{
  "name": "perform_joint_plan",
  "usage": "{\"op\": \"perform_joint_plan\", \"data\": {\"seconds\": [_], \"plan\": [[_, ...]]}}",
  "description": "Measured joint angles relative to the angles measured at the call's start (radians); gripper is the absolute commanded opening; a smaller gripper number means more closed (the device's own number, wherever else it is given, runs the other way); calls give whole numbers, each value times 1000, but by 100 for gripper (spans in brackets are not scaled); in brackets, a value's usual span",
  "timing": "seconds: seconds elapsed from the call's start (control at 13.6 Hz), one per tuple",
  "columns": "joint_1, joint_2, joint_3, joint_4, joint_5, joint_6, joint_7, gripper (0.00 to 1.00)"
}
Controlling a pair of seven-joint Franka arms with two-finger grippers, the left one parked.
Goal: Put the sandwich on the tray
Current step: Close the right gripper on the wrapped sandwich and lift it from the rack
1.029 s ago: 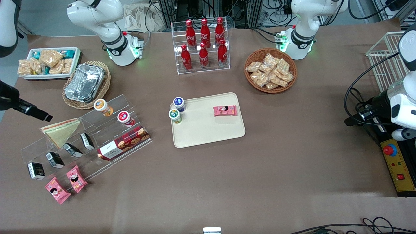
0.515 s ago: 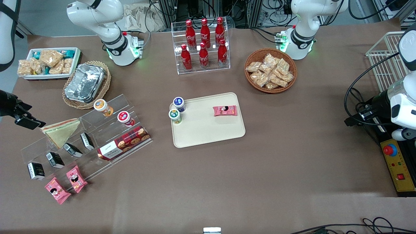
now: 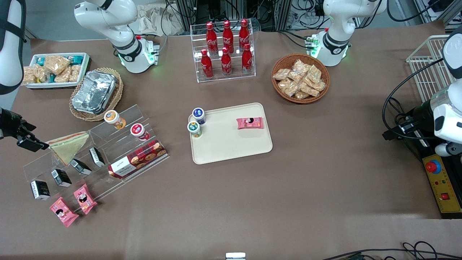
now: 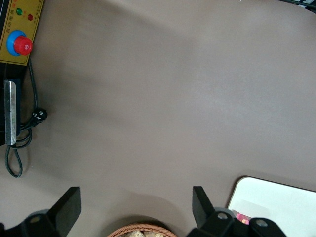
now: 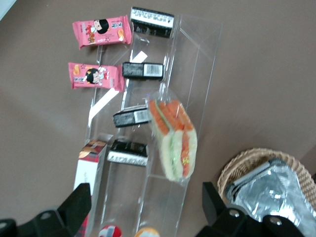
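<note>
In the front view, the triangular clear-wrapped sandwich [image 3: 68, 146] of pale bread is lying on the upper step of the clear acrylic stepped display stand [image 3: 95, 153], toward the working arm's end of the table. The black two-finger gripper [image 3: 31, 143] is hovering just beside the sandwich's corner, not visibly touching it. The large flat cream-beige plastic tray [image 3: 231, 144] is sitting well apart from the stand, near the table's middle, carrying a flat pink snack packet [image 3: 249, 123] and two small round capped tubs [image 3: 196, 122] at its edge.

In the right wrist view, the sandwich [image 5: 174, 139] is showing its red and green filling stripes, resting on the acrylic stand [image 5: 197, 64] among small black cartons [image 5: 143, 70]. The gripper [image 5: 146, 207] is hanging above it with its jaws spread wide apart, holding nothing. A crinkled foil container [image 5: 274, 192] is sitting in a wicker basket [image 5: 237, 170] nearby.

In the left wrist view, only a corner of the tray [image 4: 276, 200] is showing.
</note>
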Motion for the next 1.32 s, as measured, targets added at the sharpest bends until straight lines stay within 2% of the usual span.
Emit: {"op": "perform_joint_plan", "data": {"seconds": [0.96,1.32], "plan": [[6,29,-11,-139,0,193,-326,100],[-6,26,-24,-175,0,261,-369,100]]}}
